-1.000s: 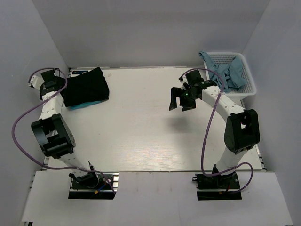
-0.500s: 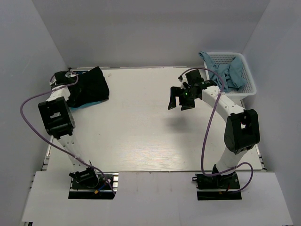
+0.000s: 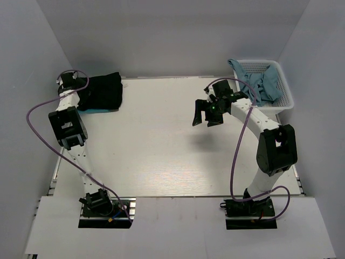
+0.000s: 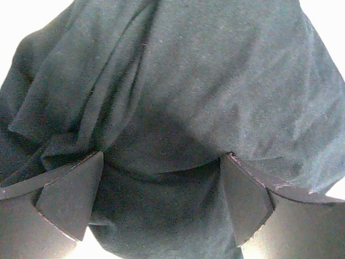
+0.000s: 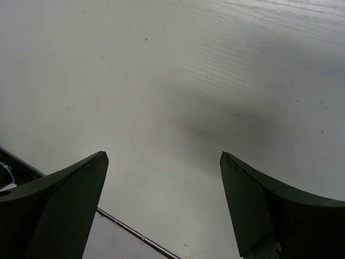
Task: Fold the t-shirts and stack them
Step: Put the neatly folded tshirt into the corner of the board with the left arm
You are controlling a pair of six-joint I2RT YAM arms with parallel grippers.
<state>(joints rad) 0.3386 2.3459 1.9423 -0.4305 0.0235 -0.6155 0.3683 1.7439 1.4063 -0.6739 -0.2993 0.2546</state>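
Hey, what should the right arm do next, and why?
Probably swing right to the basket and lower onto the blue shirts. The right gripper is open, hanging over bare table with nothing in it. Those shirts lie crumpled in the basket, while the black shirt lies folded at far left.

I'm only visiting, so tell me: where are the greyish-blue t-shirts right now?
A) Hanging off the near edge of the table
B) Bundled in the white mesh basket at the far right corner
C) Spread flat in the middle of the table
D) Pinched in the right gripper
B: the top view shows the greyish-blue t-shirts heaped in the white mesh basket, one draped over its rim, while the right gripper hangs open over the table.
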